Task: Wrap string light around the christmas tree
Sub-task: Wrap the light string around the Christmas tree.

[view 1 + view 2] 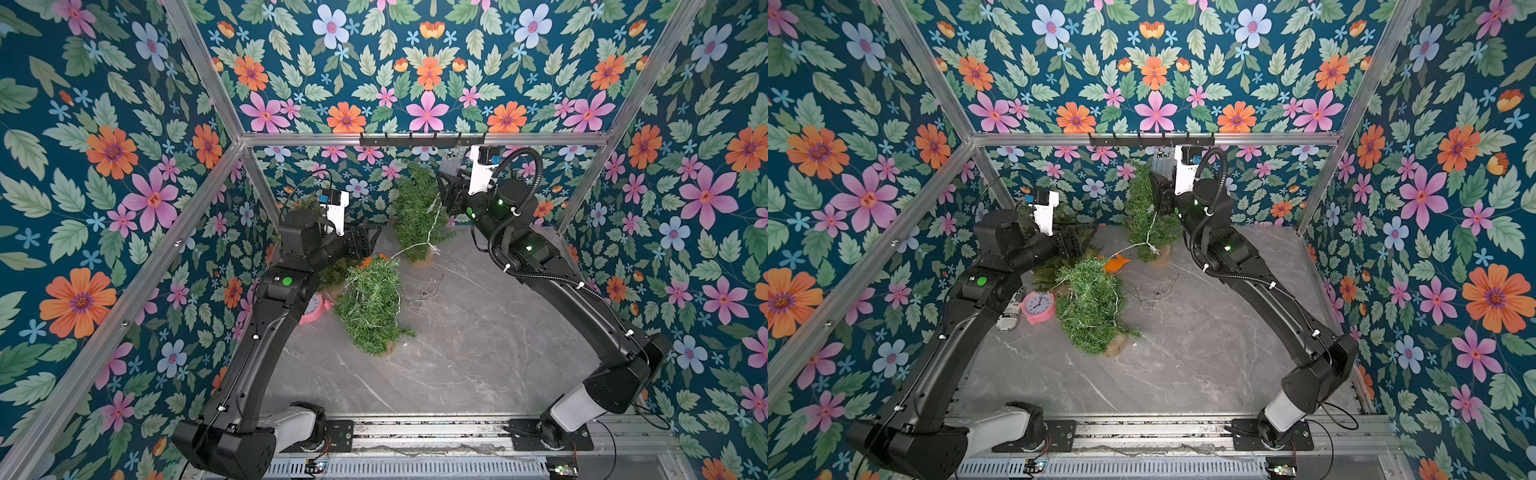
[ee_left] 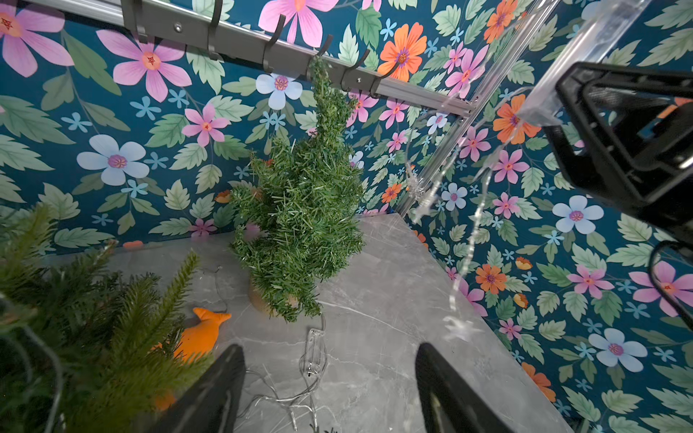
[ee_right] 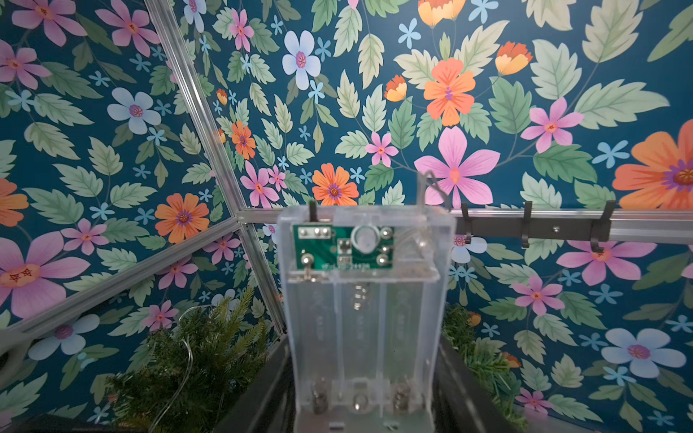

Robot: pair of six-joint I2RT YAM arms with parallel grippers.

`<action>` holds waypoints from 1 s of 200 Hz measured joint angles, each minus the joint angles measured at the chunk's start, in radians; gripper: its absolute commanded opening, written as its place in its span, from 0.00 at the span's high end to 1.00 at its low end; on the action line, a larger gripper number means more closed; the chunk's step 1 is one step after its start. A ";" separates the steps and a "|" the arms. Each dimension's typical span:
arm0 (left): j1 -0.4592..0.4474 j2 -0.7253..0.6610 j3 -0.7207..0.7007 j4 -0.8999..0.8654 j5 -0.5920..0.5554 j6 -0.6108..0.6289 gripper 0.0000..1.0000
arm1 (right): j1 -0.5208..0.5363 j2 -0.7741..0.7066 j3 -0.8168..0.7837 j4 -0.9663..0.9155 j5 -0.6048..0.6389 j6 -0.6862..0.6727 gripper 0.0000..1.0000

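Black right arm (image 1: 552,274) raised, right end effector (image 1: 451,174) clasping battery box (image 3: 362,318)

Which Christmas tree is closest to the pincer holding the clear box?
The tree at the back, under the hook rail. It stands beside the right pincer holding the clear box; the others sit nearer the left arm.

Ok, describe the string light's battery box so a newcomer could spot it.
Find the black hook rail on the floral back wall. Under its right end, the right hand grips a clear plastic battery box; the green circuit board inside sets it apart.
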 measured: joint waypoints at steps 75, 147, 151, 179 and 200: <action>0.000 -0.216 -0.098 0.061 -0.212 -0.060 0.25 | -0.001 0.014 -0.131 0.041 0.047 -0.061 0.82; 0.000 -0.420 -0.225 0.031 -0.303 -0.138 0.28 | -0.001 -0.174 -0.453 0.114 0.080 -0.093 0.82; 0.000 -0.428 -0.233 0.026 -0.304 -0.139 0.28 | -0.001 -0.188 -0.472 0.119 0.080 -0.093 0.82; 0.000 -0.483 -0.283 0.004 -0.314 -0.167 0.30 | -0.001 -0.285 -0.605 0.169 0.068 -0.081 0.82; 0.000 -0.507 -0.311 -0.014 -0.312 -0.188 0.31 | -0.001 -0.348 -0.698 0.198 0.041 -0.073 0.82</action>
